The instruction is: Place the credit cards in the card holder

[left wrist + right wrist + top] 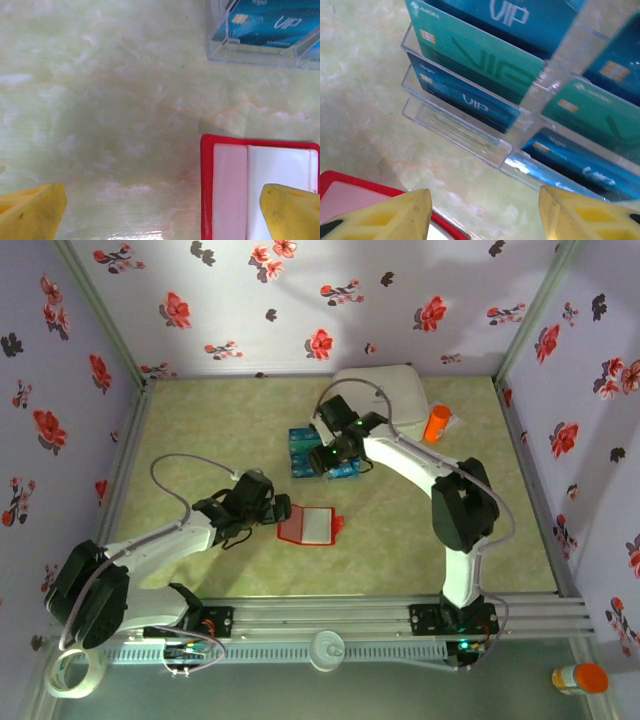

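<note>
the left fingers (35,212) stood wide apart, holding nothing, with desk and part of the card holder between them. the card holder (230,185) lay flat and open toward the right, pale pockets up. one yellow tip overlapped its near corner, and whether it touched could not be told. from above, its long axis ran across the desk, slightly tilted, in the gap between the two arms. its near edge was cut off in the left wrist view.

beyond it, the credit cards (480,60) stood tilted in the steps of a clear rack (455,135), blue and teal, long edges along the rows and "vip" faces up. the upper and right-hand ones ran out of frame.

the right fingers (585,212) hung over the rack's front lip, well parted and empty, the cards just ahead of them and a red corner of the holder under the left-hand tip. from above, that arm hid much of the rack.

a white case (390,388) and an orange bottle (437,423) sat further right.
</note>
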